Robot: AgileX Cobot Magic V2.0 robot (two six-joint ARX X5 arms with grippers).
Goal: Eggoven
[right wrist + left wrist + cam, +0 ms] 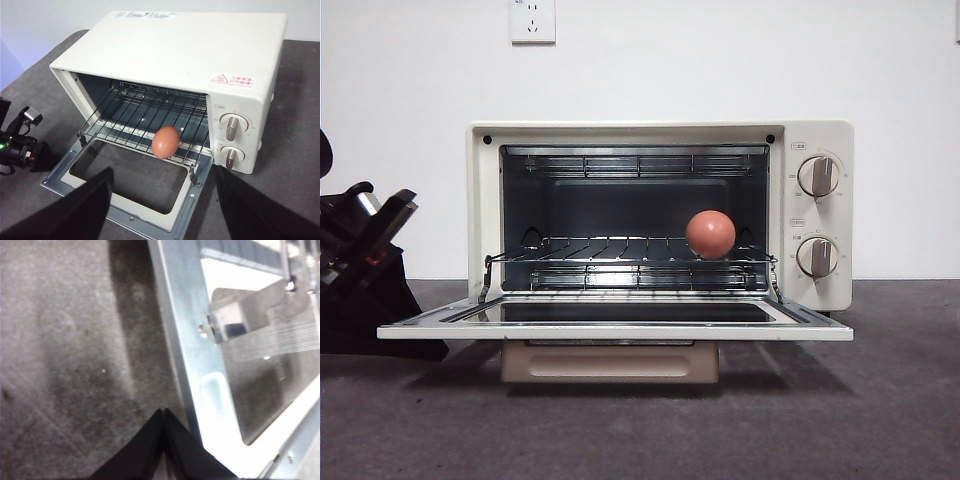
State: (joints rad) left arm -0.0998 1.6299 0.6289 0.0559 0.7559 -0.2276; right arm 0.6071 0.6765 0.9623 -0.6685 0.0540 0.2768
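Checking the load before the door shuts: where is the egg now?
The egg sits on the wire rack inside the open oven, near the rack's front edge on the knob side, in the front view.

Counting one egg, sitting on the one wire rack inside one toaster oven, whose single door is hanging open. The oven is showing two knobs stacked on its panel and two heating-element guards, one at the top of the cavity and one under the rack. One wall socket is showing behind, and one dark tabletop is carrying it all.
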